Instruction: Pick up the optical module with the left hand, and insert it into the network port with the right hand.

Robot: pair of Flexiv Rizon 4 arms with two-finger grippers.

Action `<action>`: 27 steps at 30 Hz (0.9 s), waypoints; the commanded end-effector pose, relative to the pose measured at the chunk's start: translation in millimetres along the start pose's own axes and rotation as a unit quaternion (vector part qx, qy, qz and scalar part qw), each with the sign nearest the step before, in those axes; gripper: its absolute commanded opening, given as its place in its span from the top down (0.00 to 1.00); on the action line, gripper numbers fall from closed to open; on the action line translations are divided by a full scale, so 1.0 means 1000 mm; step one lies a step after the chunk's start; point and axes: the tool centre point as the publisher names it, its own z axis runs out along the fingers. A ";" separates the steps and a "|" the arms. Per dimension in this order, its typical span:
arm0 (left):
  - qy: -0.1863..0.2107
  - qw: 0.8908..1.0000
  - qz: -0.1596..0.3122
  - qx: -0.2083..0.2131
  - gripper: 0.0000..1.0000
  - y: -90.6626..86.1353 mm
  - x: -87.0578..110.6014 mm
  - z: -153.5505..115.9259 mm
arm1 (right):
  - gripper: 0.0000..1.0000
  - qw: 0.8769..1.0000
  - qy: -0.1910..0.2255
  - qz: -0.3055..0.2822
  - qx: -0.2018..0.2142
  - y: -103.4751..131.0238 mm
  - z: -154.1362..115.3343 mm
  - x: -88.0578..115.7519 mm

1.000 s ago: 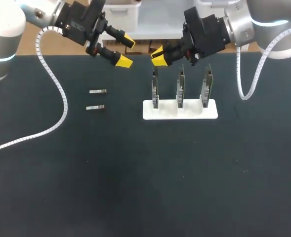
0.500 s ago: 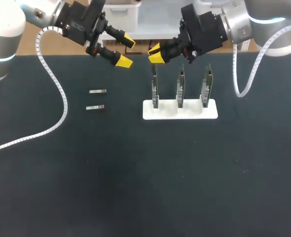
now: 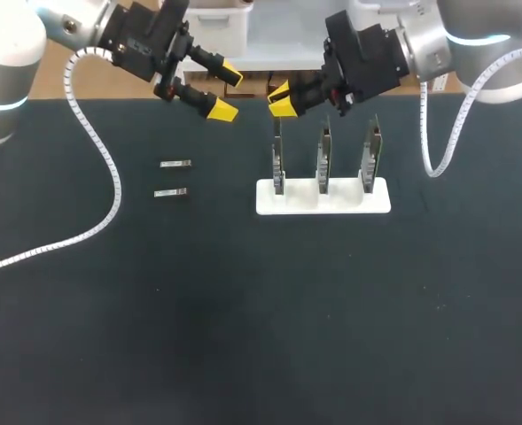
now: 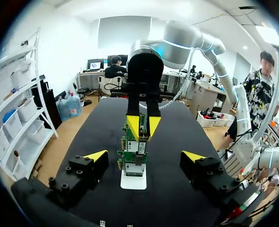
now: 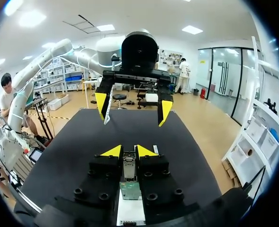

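In the right wrist view a small metal optical module [image 5: 128,169] sits between the fingers of my right gripper [image 5: 129,151], which is shut on it. That gripper [image 3: 283,99] hovers just above the leftmost of three upright port boards [image 3: 278,159] on a white base [image 3: 376,202]. My left gripper [image 3: 223,91] hangs open and empty over the table's far edge, left of the boards. From the left wrist view, the left gripper [image 4: 145,156] faces the boards [image 4: 134,161] and the right gripper [image 4: 142,127]. Two more modules [image 3: 175,164] [image 3: 170,192] lie flat on the black mat.
The black mat [image 3: 243,319] covers the table, bare in its near half. The white base [image 5: 130,215] lies directly under my right gripper. White cables [image 3: 101,159] trail from both arms over the mat.
My right gripper has shifted slightly left above the leftmost board. The left arm has kept still.
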 end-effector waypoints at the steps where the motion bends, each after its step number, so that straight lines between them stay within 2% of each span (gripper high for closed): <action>1: 0.003 1.000 -0.002 0.000 0.00 0.000 -0.001 0.000 | 1.00 1.000 0.000 0.000 0.000 0.000 0.001 0.003; 7: 0.003 1.000 -0.002 0.000 0.00 0.000 -0.001 0.000 | 1.00 1.000 -0.010 -0.010 -0.004 -0.001 0.001 -0.004; 19: 0.003 1.000 -0.002 0.000 0.00 0.000 -0.001 0.000 | 1.00 1.000 -0.006 -0.002 -0.002 0.000 0.001 0.003; 27: 0.003 1.000 -0.002 0.000 0.00 0.000 -0.001 0.000 | 1.00 1.000 -0.010 -0.011 0.002 -0.002 -0.003 -0.003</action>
